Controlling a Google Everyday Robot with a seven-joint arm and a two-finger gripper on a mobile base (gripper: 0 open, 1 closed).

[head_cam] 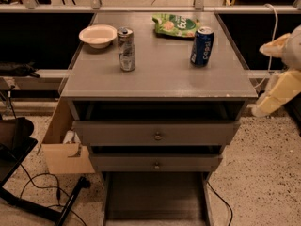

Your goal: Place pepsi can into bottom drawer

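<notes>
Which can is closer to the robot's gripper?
The dark blue pepsi can, on the right; the gripper hangs right of the cabinet. The slim silver can stands further left, beside the bowl.

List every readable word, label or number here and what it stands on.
"pepsi": vertical white letters on the pepsi can.
Green bag: white lettering, too blurred to read.
Slim silver can: print unreadable.
Gripper, at the right edge beside the cabinet: no text.

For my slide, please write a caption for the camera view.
The pepsi can stands on the cabinet top, bottom drawer open below, gripper apart at right.
</notes>
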